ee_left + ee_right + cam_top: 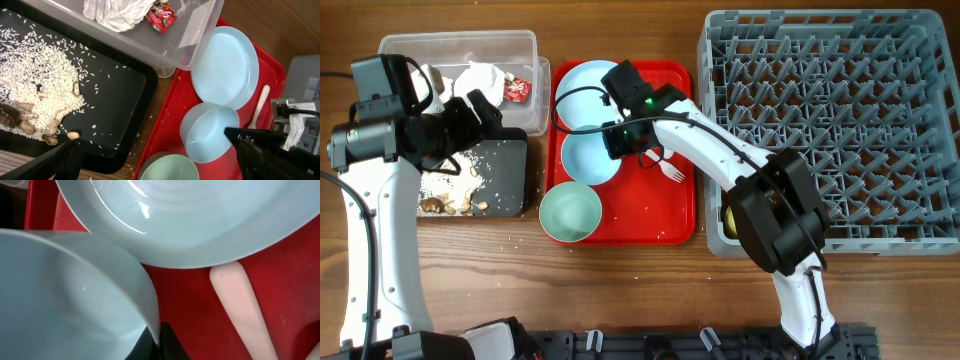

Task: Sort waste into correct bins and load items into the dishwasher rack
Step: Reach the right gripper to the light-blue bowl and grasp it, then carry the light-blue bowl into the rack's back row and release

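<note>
The only lettering in view is on a small red snack wrapper (162, 15). It lies inside the clear plastic tub (165, 50), just beside the crumpled white napkins (117, 12) in the same tub. White script runs across the wrapper's red face, but it is too small and blurred to read. In the overhead view, the wrapper in the tub shows only red with white marks, equally unreadable.

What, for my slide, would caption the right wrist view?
Right gripper pinching the rim of a small pale blue bowl on a red plastic tray, beside a round pale blue plate.
</note>
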`<state>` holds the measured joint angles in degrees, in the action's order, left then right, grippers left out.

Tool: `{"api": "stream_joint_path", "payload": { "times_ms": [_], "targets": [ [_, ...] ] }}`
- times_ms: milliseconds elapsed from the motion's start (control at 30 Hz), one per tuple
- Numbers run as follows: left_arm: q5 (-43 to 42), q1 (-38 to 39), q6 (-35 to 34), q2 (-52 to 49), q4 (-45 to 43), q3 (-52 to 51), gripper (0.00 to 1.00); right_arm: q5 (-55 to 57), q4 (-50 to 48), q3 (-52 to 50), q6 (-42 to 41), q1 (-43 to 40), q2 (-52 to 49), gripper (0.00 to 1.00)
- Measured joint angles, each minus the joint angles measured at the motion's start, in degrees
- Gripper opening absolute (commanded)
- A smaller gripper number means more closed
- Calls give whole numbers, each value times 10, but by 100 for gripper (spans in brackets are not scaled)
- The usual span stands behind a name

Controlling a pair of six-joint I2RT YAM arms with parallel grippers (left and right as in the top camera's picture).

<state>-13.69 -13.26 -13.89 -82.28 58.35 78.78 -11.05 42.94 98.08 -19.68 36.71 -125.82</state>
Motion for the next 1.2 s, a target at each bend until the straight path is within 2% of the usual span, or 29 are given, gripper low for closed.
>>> {"api": "stream_joint_path", "payload": {
  "times_ms": [233, 300, 433, 533, 667, 833, 1000, 1200],
  "targets": [
    [2, 0, 0, 0, 0, 0, 100, 43, 33, -3, 0, -3, 38, 4],
    [2, 0, 0, 0, 0, 0, 100, 94, 47, -3, -2, -14, 106, 4],
    [2, 0, 0, 0, 0, 0, 100, 231, 54, -3, -15, -41, 218, 4],
    [2, 0, 0, 0, 0, 0, 100, 393, 41, 0, -29, -69, 291, 5],
    [2, 0, 0, 0, 0, 0, 100, 570, -7, 2, -22, -95, 292, 4],
    [3, 0, 0, 0, 0, 0, 100, 667, -147, -1, 75, -124, 225, 4],
    [3, 0, 0, 0, 0, 0, 100, 752, -284, -2, 236, -142, 129, 4],
    [4, 0, 0, 0, 0, 0, 100, 796, -331, -2, 369, -143, 56, 4]
  ]
}}
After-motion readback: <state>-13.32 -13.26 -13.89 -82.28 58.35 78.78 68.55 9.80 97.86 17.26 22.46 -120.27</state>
